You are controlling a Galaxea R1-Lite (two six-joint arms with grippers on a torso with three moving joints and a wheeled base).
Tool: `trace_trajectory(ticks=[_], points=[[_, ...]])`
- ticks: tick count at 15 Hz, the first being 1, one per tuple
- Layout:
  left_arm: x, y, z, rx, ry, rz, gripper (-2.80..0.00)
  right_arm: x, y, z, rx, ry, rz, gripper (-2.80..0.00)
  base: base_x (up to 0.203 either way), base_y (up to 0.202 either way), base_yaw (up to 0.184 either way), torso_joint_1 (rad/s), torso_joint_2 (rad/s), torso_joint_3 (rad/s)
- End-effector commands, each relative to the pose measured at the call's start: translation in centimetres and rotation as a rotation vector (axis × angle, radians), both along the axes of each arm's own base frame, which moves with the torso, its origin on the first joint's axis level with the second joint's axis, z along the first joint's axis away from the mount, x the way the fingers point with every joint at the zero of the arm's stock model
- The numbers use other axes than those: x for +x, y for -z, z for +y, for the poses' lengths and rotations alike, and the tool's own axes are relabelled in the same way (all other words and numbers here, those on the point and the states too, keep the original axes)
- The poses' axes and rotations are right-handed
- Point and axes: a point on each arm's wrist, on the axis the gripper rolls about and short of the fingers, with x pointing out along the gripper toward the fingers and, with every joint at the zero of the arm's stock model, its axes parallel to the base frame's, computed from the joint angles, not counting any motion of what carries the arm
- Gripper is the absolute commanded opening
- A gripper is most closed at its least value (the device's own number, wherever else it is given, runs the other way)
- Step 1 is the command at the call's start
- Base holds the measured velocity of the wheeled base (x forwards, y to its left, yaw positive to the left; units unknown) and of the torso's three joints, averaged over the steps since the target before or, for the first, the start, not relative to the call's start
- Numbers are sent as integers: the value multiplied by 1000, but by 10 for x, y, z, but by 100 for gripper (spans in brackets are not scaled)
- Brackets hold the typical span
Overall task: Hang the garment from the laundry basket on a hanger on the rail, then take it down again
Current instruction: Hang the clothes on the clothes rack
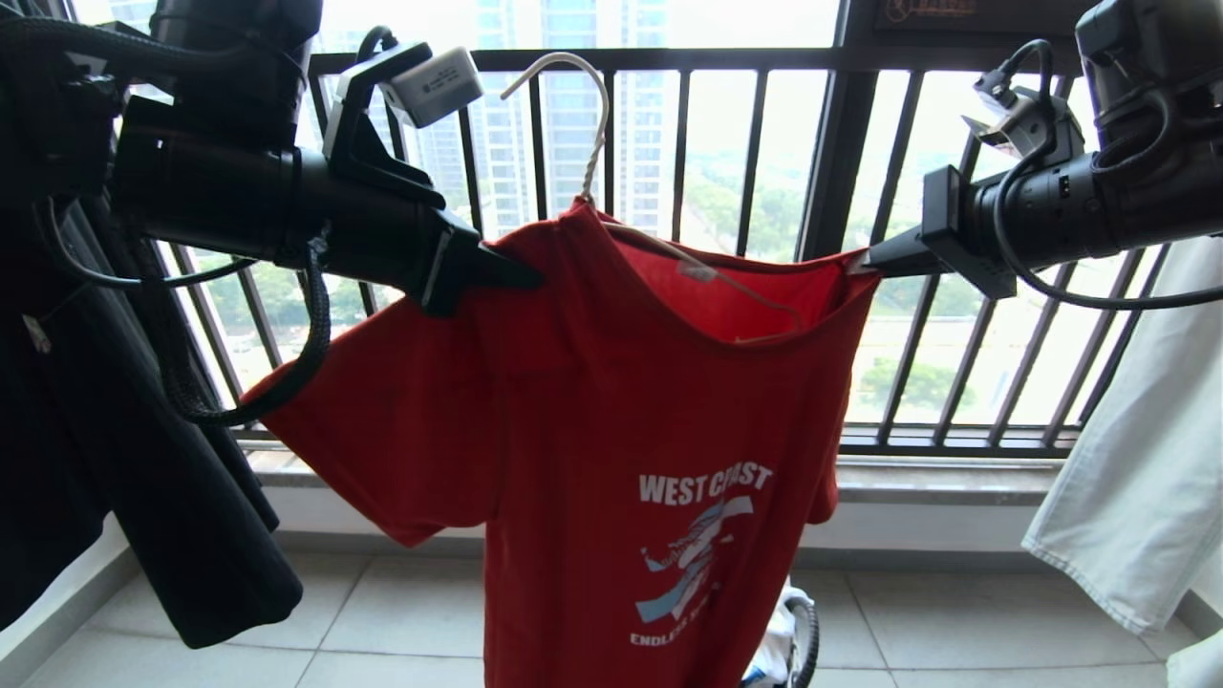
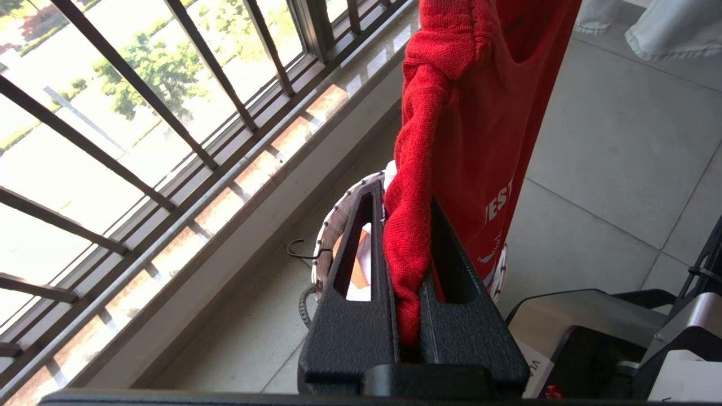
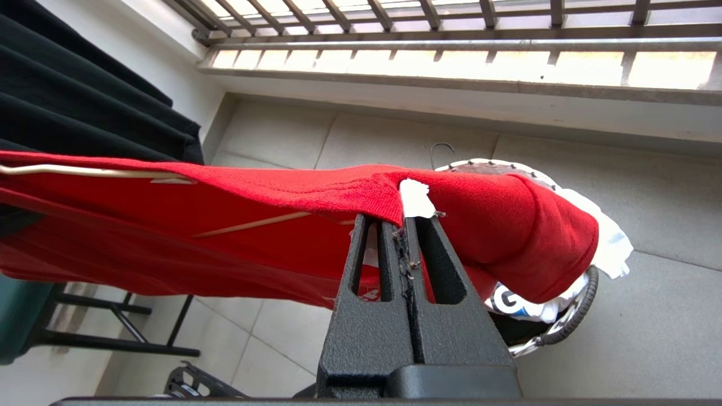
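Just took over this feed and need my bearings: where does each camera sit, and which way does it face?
Head view: high, facing the window railing; both arms spread the red T-shirt.
Left wrist view: behind the left tool, looking down the T-shirt.
Right wrist view: behind the right tool, facing floor and hanger.
Both wrist views share the laundry basket.

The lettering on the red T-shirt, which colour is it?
White, on the red T-shirt; the lettering shows best in the head view.
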Motion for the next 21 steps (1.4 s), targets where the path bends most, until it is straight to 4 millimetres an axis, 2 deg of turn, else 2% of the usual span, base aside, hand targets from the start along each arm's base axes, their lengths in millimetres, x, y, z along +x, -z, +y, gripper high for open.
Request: trace_trajectory(ticks=[1,6,9,14,19,21], points=[[4,5,-4,-20,-11,24,-280,-3,-12,15,-24,-28,-45,-280,0,0,0,0,0,0],[-8,4,-14,-44,-38,50,-280,0,-12,49,-158,-27,-140,-280,0,0,0,0,0,0],[-12,19,-24,-37,-37,64,-280,-1,-20,62,-187,-20,-252,-280,0,0,0,0,0,0],[-26,38,-46,-75,-127,-24,-280,1,-20,68,-252,-1,-311,-280,0,0,0,0,0,0],[-48,57,-46,-88,-164,-1,-280,6,-17,72,-306,7,-337,-280,0,0,0,0,0,0],[-47,65,-49,-86,-161,21,-280,2,-17,79,-312,-22,-345,-280,0,0,0,0,0,0]])
